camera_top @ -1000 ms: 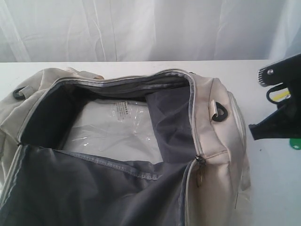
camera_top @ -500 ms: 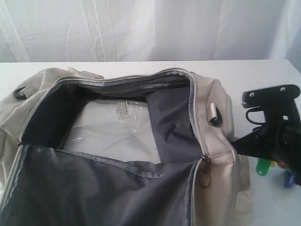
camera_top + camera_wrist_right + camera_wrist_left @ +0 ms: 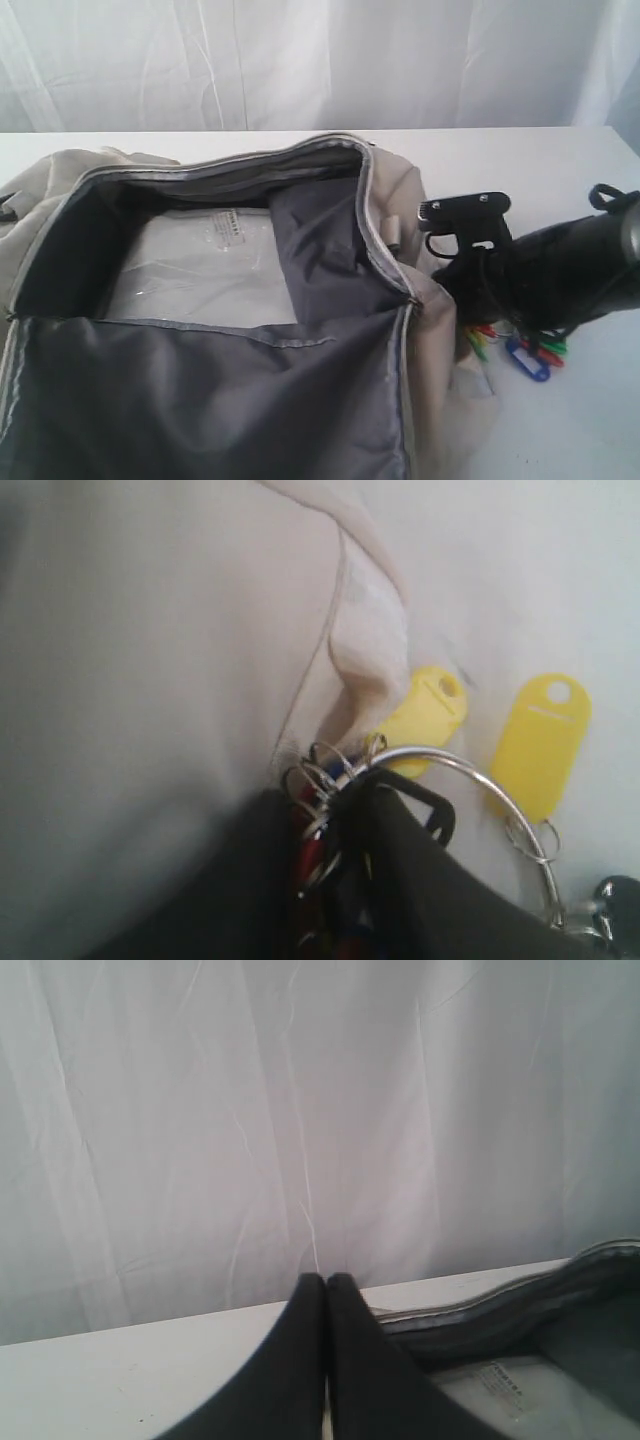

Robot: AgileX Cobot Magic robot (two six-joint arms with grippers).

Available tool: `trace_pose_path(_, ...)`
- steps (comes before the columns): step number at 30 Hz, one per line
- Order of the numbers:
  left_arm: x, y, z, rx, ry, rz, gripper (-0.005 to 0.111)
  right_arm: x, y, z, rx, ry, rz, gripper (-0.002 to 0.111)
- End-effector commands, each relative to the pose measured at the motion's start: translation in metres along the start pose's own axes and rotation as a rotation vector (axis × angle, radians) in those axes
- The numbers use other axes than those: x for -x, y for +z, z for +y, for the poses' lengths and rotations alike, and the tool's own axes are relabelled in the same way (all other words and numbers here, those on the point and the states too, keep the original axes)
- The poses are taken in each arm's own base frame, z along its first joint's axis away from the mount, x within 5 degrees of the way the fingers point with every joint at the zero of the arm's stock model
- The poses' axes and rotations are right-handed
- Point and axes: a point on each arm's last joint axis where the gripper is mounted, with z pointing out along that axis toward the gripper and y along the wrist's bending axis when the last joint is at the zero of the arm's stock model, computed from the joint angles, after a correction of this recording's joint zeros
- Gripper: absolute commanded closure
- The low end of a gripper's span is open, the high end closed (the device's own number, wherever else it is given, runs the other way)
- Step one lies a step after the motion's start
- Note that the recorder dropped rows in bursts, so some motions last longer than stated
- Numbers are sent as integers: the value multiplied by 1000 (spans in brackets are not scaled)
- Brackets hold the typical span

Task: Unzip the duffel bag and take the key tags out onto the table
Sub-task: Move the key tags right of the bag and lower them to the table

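The cream duffel bag (image 3: 440, 345) lies unzipped on the white table (image 3: 570, 430), its grey lining and flap spread open. My right gripper (image 3: 325, 795) is shut on the key tags' small rings, hard against the bag's right end. The key tags (image 3: 520, 352) show red, yellow, green and blue under my black right arm (image 3: 560, 270), low by the tabletop. Two yellow tags (image 3: 540, 745) hang off the big metal ring (image 3: 470, 770) over the white surface. My left gripper (image 3: 325, 1280) is shut and empty, near the bag's zip edge (image 3: 520, 1295); it is outside the exterior view.
A clear plastic packet (image 3: 190, 265) with a printed label lies in the bag's bottom. A white curtain (image 3: 320, 60) hangs behind the table's far edge. Bare tabletop shows to the right of the bag and behind it.
My right arm has come left and down with the key tags, from the frame's right edge to the bag's right end. The bag has been pushed left and its end crumpled.
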Motion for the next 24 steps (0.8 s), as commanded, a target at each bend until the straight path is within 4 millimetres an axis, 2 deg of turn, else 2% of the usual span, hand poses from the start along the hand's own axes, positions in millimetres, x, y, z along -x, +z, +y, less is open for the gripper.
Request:
trace_pose_path(1,-1,-1,0,-4,-26,2,107,6,13,42,354,25,54,108)
trace_pose_path(5,-1,-1,0,-2,-26,3,107,13,10,44,366,26,32,108)
trace_pose_path(10,-1,-1,1,4,-26,5,107,27,-9,37,322,30,-48,108)
trace_pose_path(12,-1,-1,1,4,-26,5,107,37,-23,31,276,36,-107,108)
trace_pose_path(15,-1,-1,1,4,-26,5,107,58,-57,9,84,49,-256,108)
trace_pose_path(19,-1,-1,1,4,-26,5,107,69,-98,-17,-140,-27,-355,108)
trace_pose_path(22,-1,-1,1,4,-26,5,107,53,-108,-34,-287,-74,-326,108)
trace_pose_path(24,-1,-1,0,1,-26,4,107,30,-101,-37,-281,-100,-267,108)
